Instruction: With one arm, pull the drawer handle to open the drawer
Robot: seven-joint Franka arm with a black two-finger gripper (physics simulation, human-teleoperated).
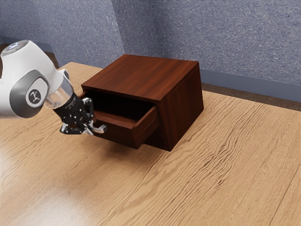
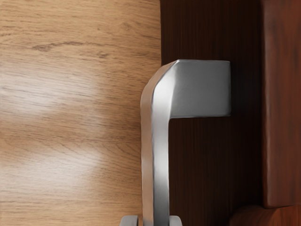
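A dark brown wooden cabinet (image 1: 146,77) sits on a pale, grained wooden desk (image 1: 197,188). A speckled grey-blue wall (image 1: 211,33) stands behind it.

The cabinet has one drawer (image 1: 124,128), which faces the exterior view's lower left. The drawer is partly open: its front stands clear of the cabinet body, and a shadowed gap shows above it under the cabinet top.

A white arm (image 1: 28,89) comes in from the exterior view's left. Its black pincer (image 1: 82,126) is at the drawer front. The pincer is closed narrowly on the silver handle (image 1: 98,127), which sticks out from the drawer front just above the desk.

In the wrist view, the handle (image 2: 155,155) is seen close up. It is a flat, brushed-metal bar that runs away from the hand, then bends in a rounded corner to meet the drawer front (image 2: 207,160).

Near the hand, two small grey fingertips (image 2: 129,220) press against the bar, one on each side.

The drawer front is dark, straight-grained wood. On the bar's other side, the pale desk (image 2: 70,117) lies below the handle, with a soft patch of light on it.
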